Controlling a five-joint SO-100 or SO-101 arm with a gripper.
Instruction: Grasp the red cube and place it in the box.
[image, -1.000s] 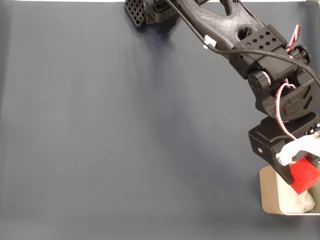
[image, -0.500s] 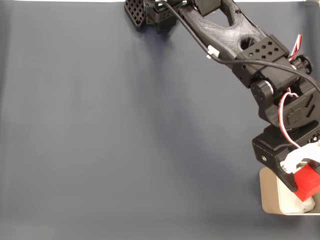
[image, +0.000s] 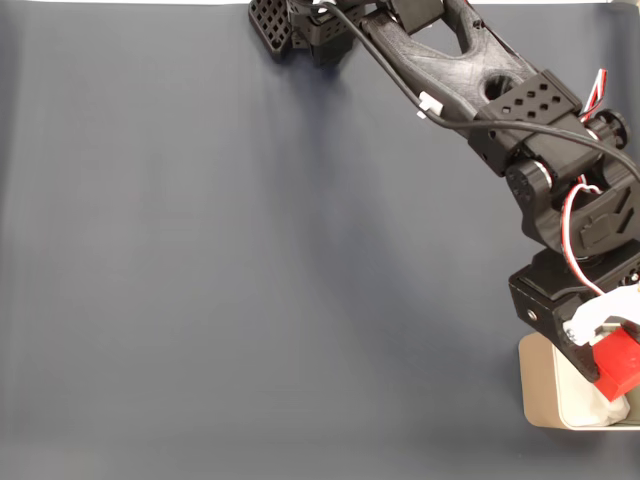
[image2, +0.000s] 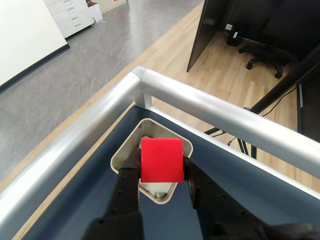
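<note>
box (image: 540, 385): right part cut off by frame edge, lower right of fixed view | red cube (image2: 161, 160): covers much of the lining in wrist view | cube-to-lining contact: cannot tell, perhaps apart

A dark blue-grey matte tabletop (image: 220, 260) is edged by a rounded silver metal rail (image2: 210, 107). Beyond lie grey carpet (image2: 100, 55), light wood flooring (image2: 220, 70), white drawers (image2: 70, 17) and a black office chair (image2: 262, 55).

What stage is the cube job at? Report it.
Done: the red cube is grasped, pinched between the two fingers of the gripper and lifted clear of the table. In hand: the wrist view shows it held over the beige box, and the fixed view places it above the box at the table's corner. Left: open the fingers so the cube drops onto the white lining.
</note>
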